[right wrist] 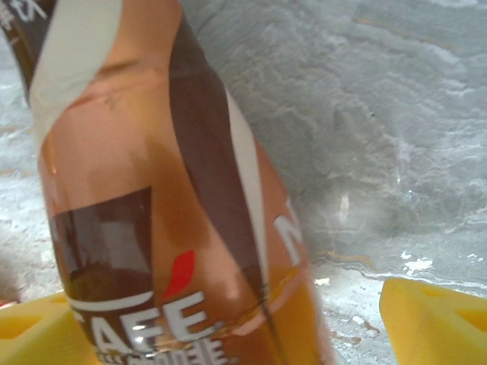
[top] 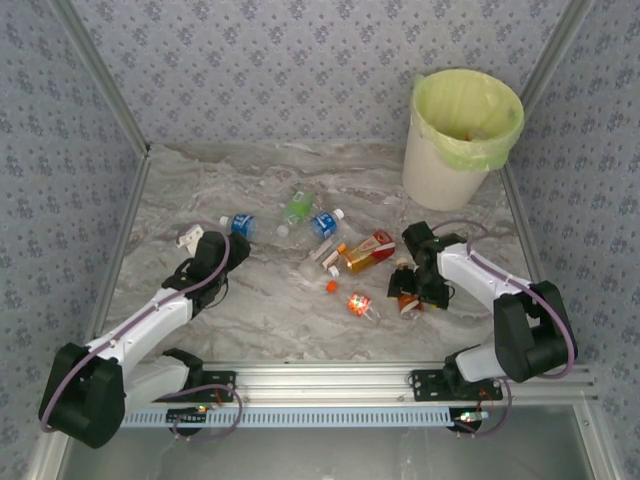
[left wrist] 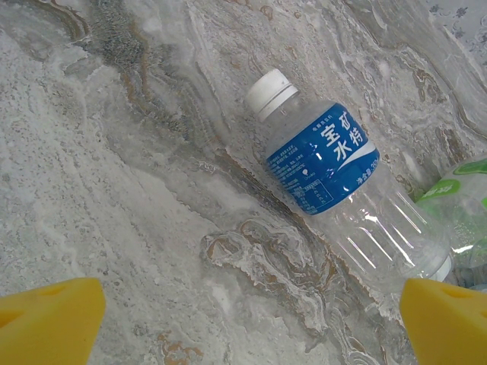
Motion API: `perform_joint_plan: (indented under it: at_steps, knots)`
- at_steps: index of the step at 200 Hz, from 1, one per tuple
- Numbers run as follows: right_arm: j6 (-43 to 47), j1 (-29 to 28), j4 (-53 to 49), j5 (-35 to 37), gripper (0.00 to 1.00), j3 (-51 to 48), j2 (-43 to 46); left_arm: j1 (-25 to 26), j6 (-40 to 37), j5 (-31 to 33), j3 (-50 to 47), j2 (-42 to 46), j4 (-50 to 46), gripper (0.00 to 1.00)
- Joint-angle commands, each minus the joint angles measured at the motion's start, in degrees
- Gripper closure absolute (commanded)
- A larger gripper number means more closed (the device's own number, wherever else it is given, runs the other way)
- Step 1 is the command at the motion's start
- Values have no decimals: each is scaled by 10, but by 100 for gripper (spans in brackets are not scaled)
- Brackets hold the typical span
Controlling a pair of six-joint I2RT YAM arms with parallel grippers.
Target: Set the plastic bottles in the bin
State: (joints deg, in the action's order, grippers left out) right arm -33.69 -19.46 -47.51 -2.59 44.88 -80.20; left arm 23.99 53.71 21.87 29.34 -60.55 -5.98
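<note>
Orange is glimpsed inside the bin (top: 440,172); most plastic bottles (top: 325,224) are left on the desk (top: 270,312). Left pincer (left wrist: 247,325) is spread above a blue-labelled bottle (left wrist: 327,160), right pincer (right wrist: 236,327) spread around a brown-labelled bottle (right wrist: 167,190).

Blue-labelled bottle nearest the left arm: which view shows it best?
Left wrist: the blue-labelled bottle lies nearly whole and sharp, white cap and label clear. Top external shows it small, ahead of the left fingers.

Grey marbled tabletop (top: 250,310); floral-patterned walls (top: 280,60); aluminium rail (top: 330,375) at near edge.
</note>
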Motion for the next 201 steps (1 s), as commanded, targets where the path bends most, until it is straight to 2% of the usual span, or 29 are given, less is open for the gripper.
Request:
perform_joint_plan:
  at_steps: [1, 69, 137, 201]
  knots:
    - [-36, 8, 26, 17, 12, -17, -1, -4, 10, 10, -2, -3, 5, 1]
    - [-29, 1, 69, 43, 20, -5, -60, -3, 4, 2, 7, -8, -4, 1]
    - [-29, -3, 118, 72, 16, -17, -82, -4, 2, 0, 14, -13, -6, 1]
    - [-29, -26, 116, 104, 39, -24, -33, -4, 0, 5, 21, -16, -11, 0]
